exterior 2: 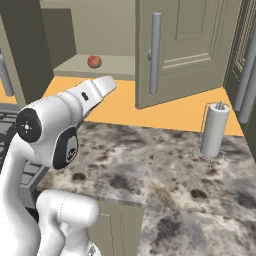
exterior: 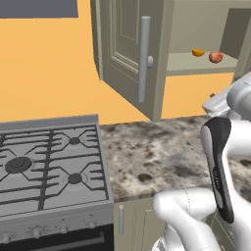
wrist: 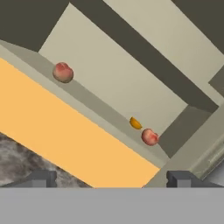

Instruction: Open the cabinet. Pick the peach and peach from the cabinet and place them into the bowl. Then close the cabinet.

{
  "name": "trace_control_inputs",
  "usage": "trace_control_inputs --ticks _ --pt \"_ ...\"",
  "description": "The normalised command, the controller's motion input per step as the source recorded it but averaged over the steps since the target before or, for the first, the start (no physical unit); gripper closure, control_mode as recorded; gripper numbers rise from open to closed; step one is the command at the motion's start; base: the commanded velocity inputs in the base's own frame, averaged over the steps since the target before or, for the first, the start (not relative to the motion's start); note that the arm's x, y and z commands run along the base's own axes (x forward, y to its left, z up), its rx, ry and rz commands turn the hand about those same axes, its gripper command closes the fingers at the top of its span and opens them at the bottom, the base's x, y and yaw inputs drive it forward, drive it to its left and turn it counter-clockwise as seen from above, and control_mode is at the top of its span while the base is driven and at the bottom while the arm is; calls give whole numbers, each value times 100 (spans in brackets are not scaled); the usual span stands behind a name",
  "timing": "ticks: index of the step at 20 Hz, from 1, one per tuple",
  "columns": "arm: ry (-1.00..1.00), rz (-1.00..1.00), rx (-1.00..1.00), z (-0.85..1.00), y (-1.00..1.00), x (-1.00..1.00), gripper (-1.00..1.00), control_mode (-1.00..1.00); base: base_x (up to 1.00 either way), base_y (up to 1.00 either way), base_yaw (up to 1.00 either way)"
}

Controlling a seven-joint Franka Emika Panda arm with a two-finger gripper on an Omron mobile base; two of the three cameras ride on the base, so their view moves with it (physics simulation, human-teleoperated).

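Observation:
The cabinet (exterior: 128, 49) stands open, both doors (exterior 2: 187, 47) swung out. On its bottom shelf (wrist: 94, 105) an orange-yellow wedge (wrist: 135, 124) (exterior: 198, 52) lies beside a reddish round peach (wrist: 150, 137) (exterior: 215, 57) near the right wall. A second reddish peach (wrist: 62, 72) (exterior 2: 93, 61) sits further left. My gripper (wrist: 111, 179) is open and holds nothing, out in front of the shelf and below it. The bowl is out of view.
A gas stove (exterior: 49, 164) lies left of the speckled counter (exterior: 152, 157). A paper towel roll (exterior 2: 215, 130) stands at the back right. The left door's long handle (exterior: 144, 59) and the right door's handle (exterior 2: 155, 52) jut out over the counter.

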Motion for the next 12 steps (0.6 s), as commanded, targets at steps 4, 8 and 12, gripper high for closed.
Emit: trace_control_inputs --ticks 4,8,12 --pt "0 -8 -15 16 21 4 -100 -100 0 0 0" --pt "10 -22 -13 0 16 38 -100 -100 0 0 0" --pt "24 -5 -2 0 0 74 -100 -100 0 0 0"
